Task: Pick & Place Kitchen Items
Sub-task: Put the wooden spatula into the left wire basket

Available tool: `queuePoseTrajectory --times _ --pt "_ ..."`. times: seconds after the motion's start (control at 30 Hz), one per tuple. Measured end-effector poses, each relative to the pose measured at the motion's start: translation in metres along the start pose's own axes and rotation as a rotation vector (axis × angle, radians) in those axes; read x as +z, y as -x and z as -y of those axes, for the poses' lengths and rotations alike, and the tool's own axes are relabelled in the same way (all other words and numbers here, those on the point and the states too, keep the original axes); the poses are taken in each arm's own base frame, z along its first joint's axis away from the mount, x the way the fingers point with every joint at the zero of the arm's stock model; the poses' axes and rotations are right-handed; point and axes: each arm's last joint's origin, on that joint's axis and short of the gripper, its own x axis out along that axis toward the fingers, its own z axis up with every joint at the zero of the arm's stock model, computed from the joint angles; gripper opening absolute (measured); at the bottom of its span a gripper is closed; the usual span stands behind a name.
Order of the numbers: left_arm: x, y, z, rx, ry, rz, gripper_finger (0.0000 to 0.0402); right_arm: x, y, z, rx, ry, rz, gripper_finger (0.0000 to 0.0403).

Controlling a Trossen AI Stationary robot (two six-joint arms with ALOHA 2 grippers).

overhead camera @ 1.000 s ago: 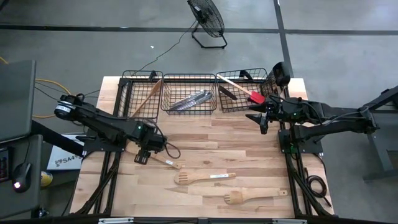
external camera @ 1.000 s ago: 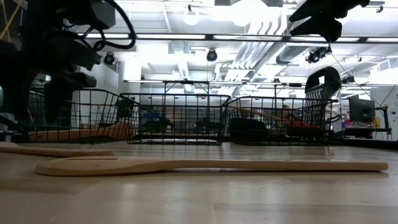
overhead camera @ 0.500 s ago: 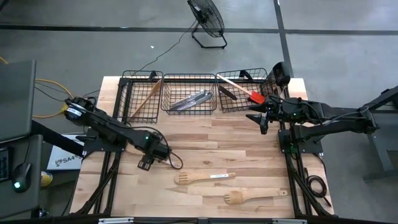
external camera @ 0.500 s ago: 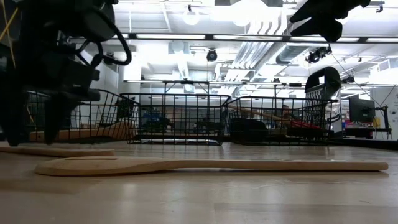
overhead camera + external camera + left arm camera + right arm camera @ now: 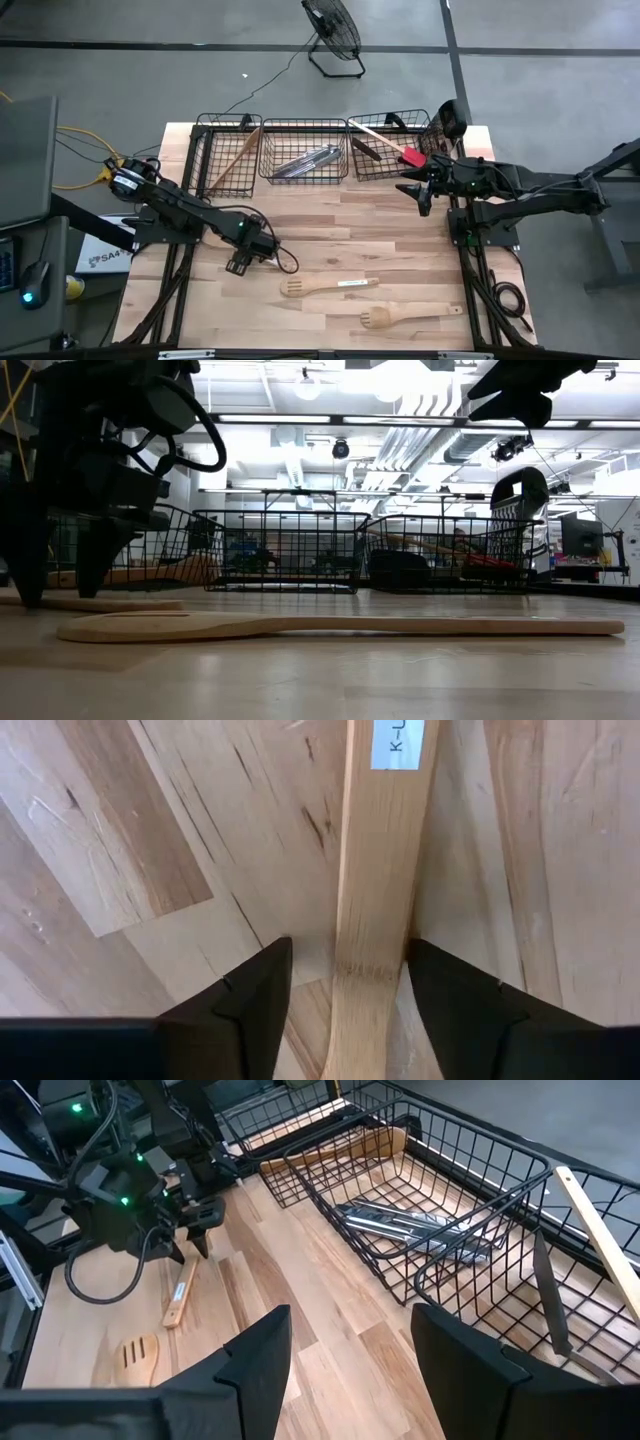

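Note:
A pale wooden utensil [image 5: 375,900] with a white label lies flat on the table; it also shows in the right wrist view [image 5: 180,1302] and the low view [image 5: 110,603]. My left gripper [image 5: 240,266] is open, pointing down, with one finger on each side of its handle [image 5: 348,945]. The fingertips reach down to the table [image 5: 60,595]; whether either finger touches the handle I cannot tell. My right gripper [image 5: 420,196] is open and empty [image 5: 350,1315], held above the table in front of the right basket.
A slotted wooden spatula [image 5: 328,286] and a second wooden spatula [image 5: 410,317] lie near the table's front. Three black wire baskets stand along the far edge, holding wooden utensils [image 5: 235,155], silver cutlery [image 5: 308,160], and a red-headed spatula [image 5: 395,148].
My left gripper has moved toward the table's near and right edges and gone down over the wooden utensil, until its fingertips stand at the table on either side of the handle. The utensil has stayed where it was.

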Motion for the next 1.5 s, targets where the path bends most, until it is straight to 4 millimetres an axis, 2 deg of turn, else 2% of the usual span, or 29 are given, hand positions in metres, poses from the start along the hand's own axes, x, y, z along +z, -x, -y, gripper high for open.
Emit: queuePoseTrajectory --times 0.4,0.6,1.03,1.23,1.5 --pt "0.001 -0.001 0.0 -0.006 0.012 0.007 0.0078 0.0 0.0 0.0 -0.001 -0.003 -0.002 0.02" --pt "0.002 0.001 0.0 -0.007 0.054 0.008 0.0077 0.0 0.0 0.0 0.0 -0.003 -0.003 0.02" --pt "0.028 0.035 -0.001 0.02 0.123 0.096 0.0076 -0.001 0.0 0.0 0.0 -0.002 -0.009 0.02" --pt "0.037 0.058 -0.002 0.082 0.182 0.092 0.0076 -0.001 0.0 0.0 0.0 -0.002 -0.008 0.02" --pt "0.048 0.104 -0.007 0.26 0.245 0.122 0.0076 -0.001 0.0 0.0 0.0 -0.002 -0.009 0.02"
